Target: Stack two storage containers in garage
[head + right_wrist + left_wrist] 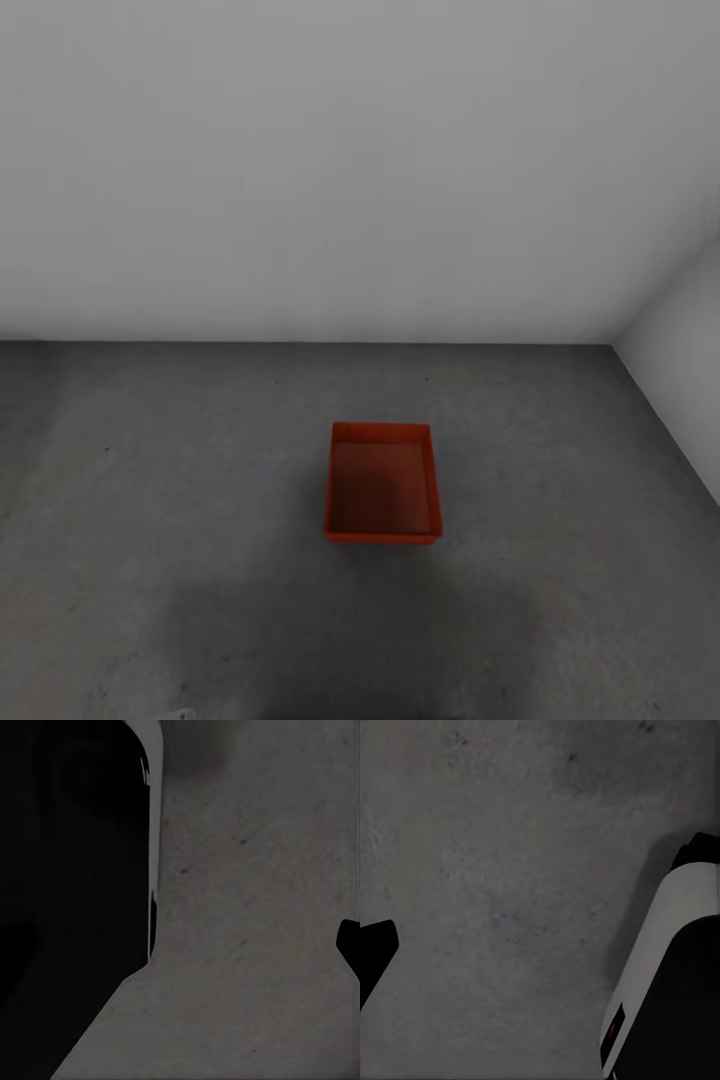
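Observation:
One orange-red storage container (382, 487) stands upright and empty on the dark grey concrete floor (150, 500) of the garage, a little right of centre in the head view. Nothing is stacked in or on it. In the left wrist view a single black fingertip (375, 952) pokes in at the picture's edge over bare floor. The right wrist view likewise has one black fingertip (351, 945) at the edge above concrete. Nothing lies between the fingers of either gripper, and both are away from the container.
A plain pale grey wall (350, 170) runs behind the container, and a side wall (685, 390) meets it at the right. My own white and black body (675, 967) and a dark body panel (67, 870) crowd the wrist views. Concrete stretches out left of the bin.

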`<state>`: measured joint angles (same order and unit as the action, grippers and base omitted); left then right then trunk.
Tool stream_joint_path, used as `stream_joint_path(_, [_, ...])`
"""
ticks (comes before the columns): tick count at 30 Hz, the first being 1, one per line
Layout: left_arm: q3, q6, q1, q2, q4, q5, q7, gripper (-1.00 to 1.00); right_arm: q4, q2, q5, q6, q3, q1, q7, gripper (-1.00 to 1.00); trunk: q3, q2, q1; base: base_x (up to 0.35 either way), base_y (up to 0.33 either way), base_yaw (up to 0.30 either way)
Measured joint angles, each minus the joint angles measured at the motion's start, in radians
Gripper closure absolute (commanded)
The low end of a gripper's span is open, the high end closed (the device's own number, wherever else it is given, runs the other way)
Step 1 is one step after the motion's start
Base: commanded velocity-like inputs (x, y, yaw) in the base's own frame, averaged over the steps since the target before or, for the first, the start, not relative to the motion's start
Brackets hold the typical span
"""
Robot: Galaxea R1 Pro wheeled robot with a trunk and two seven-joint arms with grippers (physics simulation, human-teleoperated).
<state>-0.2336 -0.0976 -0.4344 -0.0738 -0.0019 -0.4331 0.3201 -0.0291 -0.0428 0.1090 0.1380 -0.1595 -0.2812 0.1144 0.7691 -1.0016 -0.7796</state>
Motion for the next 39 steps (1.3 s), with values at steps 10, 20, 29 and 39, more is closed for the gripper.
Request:
stream_joint_path(10, [0.001, -0.004, 0.002, 0.000, 0.000, 0.002, 0.000, -1.00, 0.000, 0.003, -0.001, 0.000, -0.001, 0.001, 0.000, -1.00, -0.016, 0.000, 0.000, 0.000, 0.000, 0.000])
stream_joint_path(20, [0.001, -0.004, 0.002, 0.000, 0.000, 0.001, 0.000, -1.00, 0.000, 0.004, -0.002, 0.001, -0.001, 0.002, 0.003, -1.00, -0.032, 0.000, 0.000, 0.000, 0.000, 0.000])
stream_joint_path(29, [0.001, -0.004, 0.002, 0.000, -0.001, 0.002, 0.000, -1.00, 0.000, 0.003, -0.025, 0.001, -0.001, 0.002, -0.001, -1.00, -0.047, 0.000, 0.000, 0.000, 0.000, 0.000])
stream_joint_path(39, [0.001, -0.004, 0.002, 0.000, 0.000, 0.002, 0.000, -1.00, 0.000, 0.003, -0.036, 0.002, -0.001, 0.002, -0.010, -1.00, -0.063, 0.000, 0.000, 0.000, 0.000, 0.000])
